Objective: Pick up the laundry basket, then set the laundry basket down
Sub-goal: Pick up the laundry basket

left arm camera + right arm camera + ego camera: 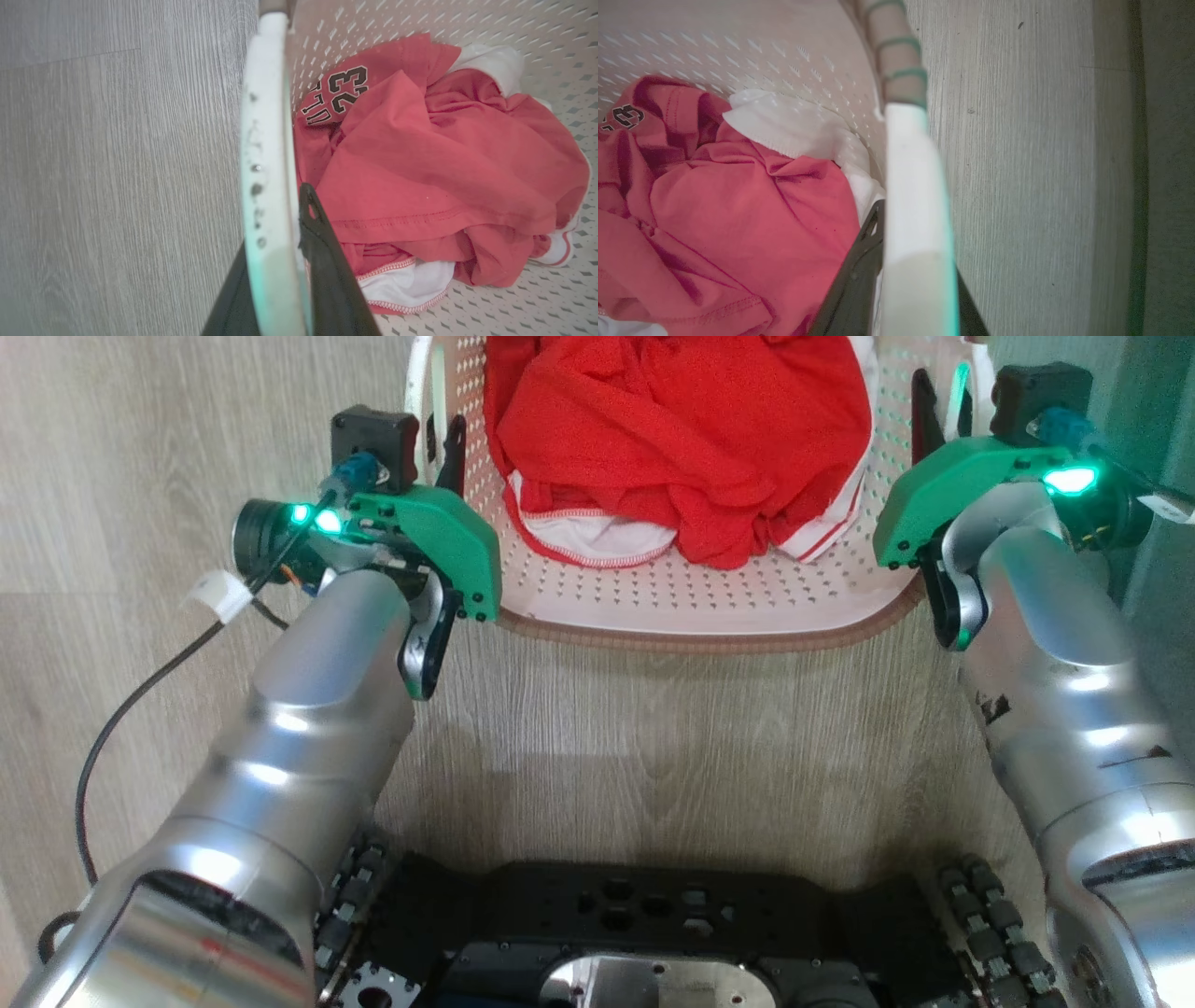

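Your left tool (pixel 441 441) at nine o'clock and right tool (pixel 938 411) at three o'clock each pinch the laundry basket (pixel 691 609) by its white handles (pixel 264 140).

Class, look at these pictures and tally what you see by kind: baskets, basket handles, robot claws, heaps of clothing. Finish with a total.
laundry basket: 1
white handles (left handle, right handle): 2
claws (left claw, right claw): 2
clothing heap, red and white: 1
Total: 6
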You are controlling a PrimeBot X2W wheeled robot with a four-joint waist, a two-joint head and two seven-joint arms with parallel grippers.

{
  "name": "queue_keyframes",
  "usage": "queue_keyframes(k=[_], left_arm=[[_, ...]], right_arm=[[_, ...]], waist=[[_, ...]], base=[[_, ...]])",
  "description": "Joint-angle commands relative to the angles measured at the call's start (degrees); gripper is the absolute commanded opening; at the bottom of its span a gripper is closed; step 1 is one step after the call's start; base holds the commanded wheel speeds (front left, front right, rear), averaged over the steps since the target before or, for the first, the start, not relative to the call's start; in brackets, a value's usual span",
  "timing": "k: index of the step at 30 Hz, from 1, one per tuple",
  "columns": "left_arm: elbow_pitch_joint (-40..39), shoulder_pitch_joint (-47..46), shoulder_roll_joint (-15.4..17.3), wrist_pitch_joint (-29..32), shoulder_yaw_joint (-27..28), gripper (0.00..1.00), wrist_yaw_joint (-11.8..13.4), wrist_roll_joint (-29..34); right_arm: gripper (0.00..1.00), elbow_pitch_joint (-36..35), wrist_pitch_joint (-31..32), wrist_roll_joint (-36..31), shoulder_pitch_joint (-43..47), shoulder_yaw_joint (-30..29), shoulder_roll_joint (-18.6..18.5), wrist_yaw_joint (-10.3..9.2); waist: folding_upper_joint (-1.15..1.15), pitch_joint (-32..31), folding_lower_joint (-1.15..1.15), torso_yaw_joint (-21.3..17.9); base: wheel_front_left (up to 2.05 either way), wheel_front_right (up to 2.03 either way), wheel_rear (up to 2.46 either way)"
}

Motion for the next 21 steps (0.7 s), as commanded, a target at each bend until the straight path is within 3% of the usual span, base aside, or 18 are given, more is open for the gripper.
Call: queue_keyframes(k=[1,13,21], left_arm=[[0.0,1.7,2.0,-0.2,-0.1,0.0,0.2,0.0],[2.3,6.0,2.0,-0.2,-5.6,0.0,0.6,-5.6],[6.2,11.0,2.0,0.5,-10.4,0.0,-0.7,-10.9]], right_arm=[[0.0,-0.4,-0.3,-0.4,2.4,1.2,0.8,-0.09],[0.0,4.7,-0.3,5.9,5.1,5.9,0.8,-0.09],[0.0,9.9,0.2,13.5,9.5,11.8,0.8,-0.09]], waist=[[0.0,-0.6,0.0,0.1],[0.0,-8.9,0.0,-0.6],[0.0,-18.2,0.0,-1.0]], base=[[0.0,0.0,0.0],[0.0,0.0,0.0],[0.0,0.0,0.0]])
